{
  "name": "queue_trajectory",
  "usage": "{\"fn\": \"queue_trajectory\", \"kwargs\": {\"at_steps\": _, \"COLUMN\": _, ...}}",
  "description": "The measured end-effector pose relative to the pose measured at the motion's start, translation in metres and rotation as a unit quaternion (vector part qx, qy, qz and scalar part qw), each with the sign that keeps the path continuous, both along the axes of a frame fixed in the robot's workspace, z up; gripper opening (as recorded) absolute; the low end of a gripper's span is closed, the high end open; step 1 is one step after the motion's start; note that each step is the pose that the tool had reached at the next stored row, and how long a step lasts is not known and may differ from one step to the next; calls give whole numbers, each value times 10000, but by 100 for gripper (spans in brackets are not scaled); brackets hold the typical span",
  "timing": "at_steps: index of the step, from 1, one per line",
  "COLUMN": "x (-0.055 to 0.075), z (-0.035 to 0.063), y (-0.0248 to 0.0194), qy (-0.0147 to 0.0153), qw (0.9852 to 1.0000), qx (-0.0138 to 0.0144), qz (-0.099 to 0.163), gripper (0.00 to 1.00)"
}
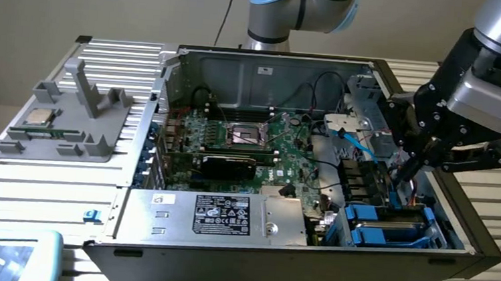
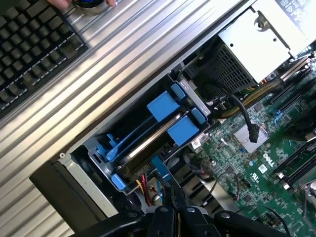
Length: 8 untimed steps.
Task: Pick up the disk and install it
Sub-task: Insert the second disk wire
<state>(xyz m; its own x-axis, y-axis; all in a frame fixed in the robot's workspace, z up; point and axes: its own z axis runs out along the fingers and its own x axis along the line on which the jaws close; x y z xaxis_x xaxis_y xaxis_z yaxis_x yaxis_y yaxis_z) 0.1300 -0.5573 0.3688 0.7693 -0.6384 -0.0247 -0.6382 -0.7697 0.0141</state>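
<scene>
From the exterior view's left you pass the grey fixture (image 1: 64, 122), the black-labelled silver box (image 1: 218, 215), then the disk (image 1: 387, 226) in its blue-railed bay under your clenched, empty gripper (image 1: 406, 174); your wrist view adds "DELL" on the motherboard (image 2: 269, 159) and a keyboard (image 2: 29, 44).

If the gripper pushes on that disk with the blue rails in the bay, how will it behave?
The disk looks like stiff metal, so it likely won't flex. Its blue rails sit inside the drive bay, so it would probably slide rather than tip. The plastic tabs may bend.
</scene>
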Motion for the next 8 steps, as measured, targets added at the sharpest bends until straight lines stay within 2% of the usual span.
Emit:
{"fn": "queue_trajectory", "kwargs": {"at_steps": 4, "x": 0, "z": -2, "y": -1, "qy": 0, "qw": 9993, "qx": 15, "qz": 368, "gripper": 11}}
{"fn": "queue_trajectory", "kwargs": {"at_steps": 8, "x": 0, "z": -4, "y": -1, "qy": 0, "qw": 9974, "qx": 32, "qz": 725, "gripper": 11}}
